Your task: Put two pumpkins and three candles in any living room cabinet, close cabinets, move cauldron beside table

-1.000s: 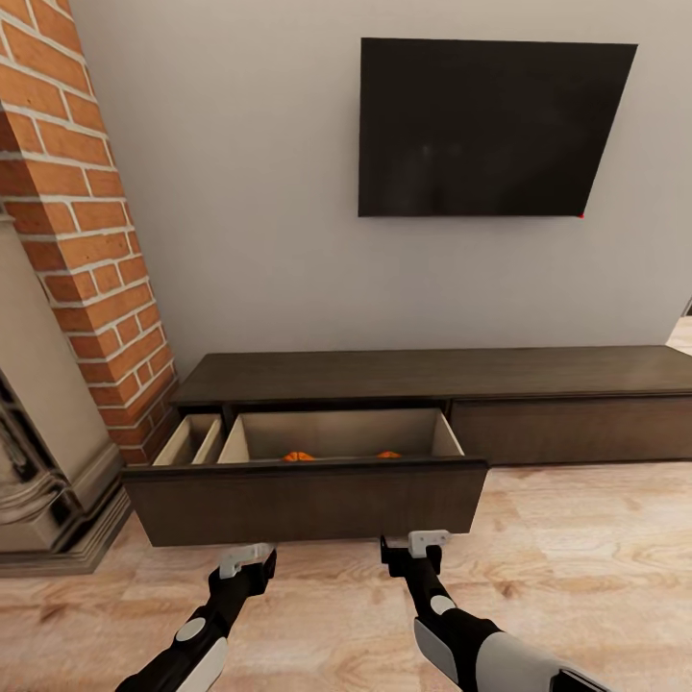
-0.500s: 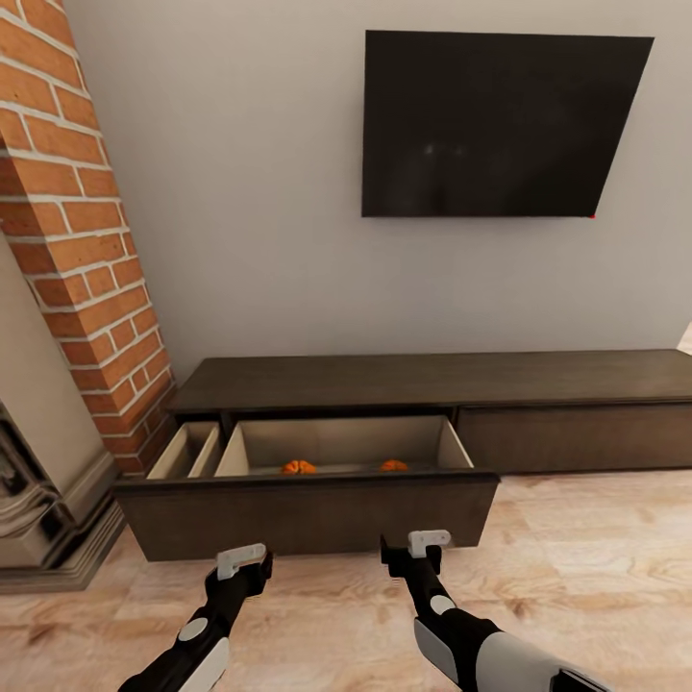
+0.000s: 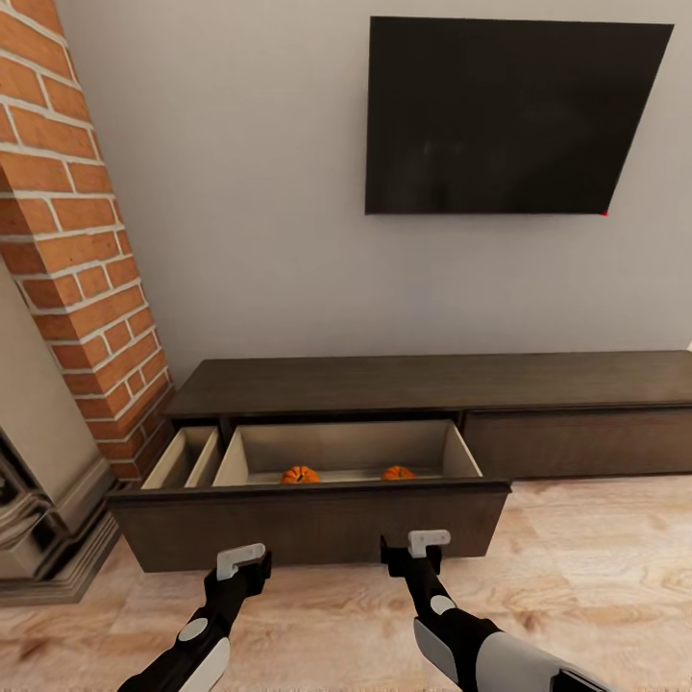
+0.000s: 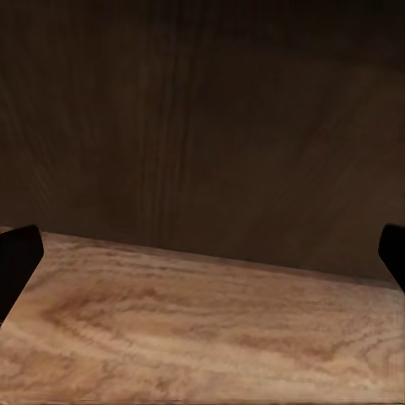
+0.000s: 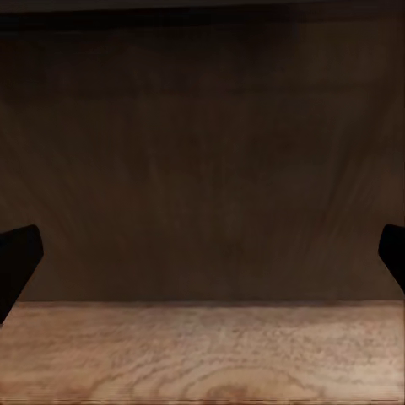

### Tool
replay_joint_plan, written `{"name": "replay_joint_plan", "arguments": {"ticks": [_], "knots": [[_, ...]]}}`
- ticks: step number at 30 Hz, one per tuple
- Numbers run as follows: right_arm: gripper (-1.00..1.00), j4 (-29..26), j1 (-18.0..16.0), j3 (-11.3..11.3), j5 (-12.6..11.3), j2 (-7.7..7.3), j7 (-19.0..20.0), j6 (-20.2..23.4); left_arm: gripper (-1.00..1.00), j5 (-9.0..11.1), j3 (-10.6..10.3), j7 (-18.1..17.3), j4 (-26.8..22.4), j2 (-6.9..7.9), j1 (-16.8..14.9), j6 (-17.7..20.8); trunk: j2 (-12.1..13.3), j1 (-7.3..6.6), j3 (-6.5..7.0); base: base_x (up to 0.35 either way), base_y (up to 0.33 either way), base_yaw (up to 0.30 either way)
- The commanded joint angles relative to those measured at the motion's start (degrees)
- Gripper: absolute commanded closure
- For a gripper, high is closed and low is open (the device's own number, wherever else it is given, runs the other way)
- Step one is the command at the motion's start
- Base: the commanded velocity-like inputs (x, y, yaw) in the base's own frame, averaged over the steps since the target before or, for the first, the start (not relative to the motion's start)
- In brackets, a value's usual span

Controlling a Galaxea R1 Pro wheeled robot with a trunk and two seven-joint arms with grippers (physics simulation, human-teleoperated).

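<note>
Fingers of both grippers spread wide and holding nothing: dark tips of the left gripper [image 4: 202, 253] at the two edges of its wrist view, those of the right gripper [image 5: 202, 253] likewise, bare dark wood and pale plank floor [image 3: 596, 567] between them. Seen from the head camera, left gripper [image 3: 245, 562] and right gripper [image 3: 415, 548] low in front of the pulled-out drawer front [image 3: 308, 524] of the cabinet [image 3: 432, 380], just short of it, apparently not touching. Both pumpkins, one [image 3: 300, 475] and the other [image 3: 398, 473], resting on the pale drawer floor behind that front, well apart from each other. Straight ahead of both sets of fingers: the drawer front, long axis running side to side across the robot, square to the line of the arms. Right gripper seemingly a shade nearer the panel and toward its right portion; left gripper just left of the panel's middle. No candles, cauldron or table to be made out here. Probably a flat forward push on the front to shut the drawer, best shared evenly by both arms so the wide panel does not skew.
</note>
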Motion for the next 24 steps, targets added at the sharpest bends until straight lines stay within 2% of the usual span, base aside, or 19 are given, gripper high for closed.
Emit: {"name": "replay_joint_plan", "arguments": {"ticks": [1, 11, 19, 24], "knots": [[-1.0, -0.03, -0.04, 0.5, -0.22, 0.0, -0.4, -0.1, -1.0, 0.59, -0.48, 0.46, -0.02, 0.09, -0.07, -0.37, -0.04, 0.01, -0.28, 0.002, 0.0, 0.0], [-1.0, -0.03, -0.04, 0.5, -0.22, 0.0, -0.4, -0.1, -1.0, 0.63, -0.48, 0.47, 0.0, 0.09, -0.07, -0.38, -0.18, 0.27, -2.5, 0.0, 0.0, 0.0], [-1.0, -0.03, -0.04, 0.5, -0.22, -0.03, -0.4, -0.1, -1.0, 0.68, -0.48, 0.47, 0.0, 0.09, -0.07, -0.38, -0.18, 0.27, -2.5, 0.001, 0.0, 0.0], [-1.0, -0.03, -0.04, 0.5, -0.22, -0.04, -0.4, -0.1, -1.0, 0.61, -0.48, 0.32, 0.0, 0.08, -0.07, -0.3, -0.18, 0.27, -2.5, 0.18, 0.047, 0.0]]}}
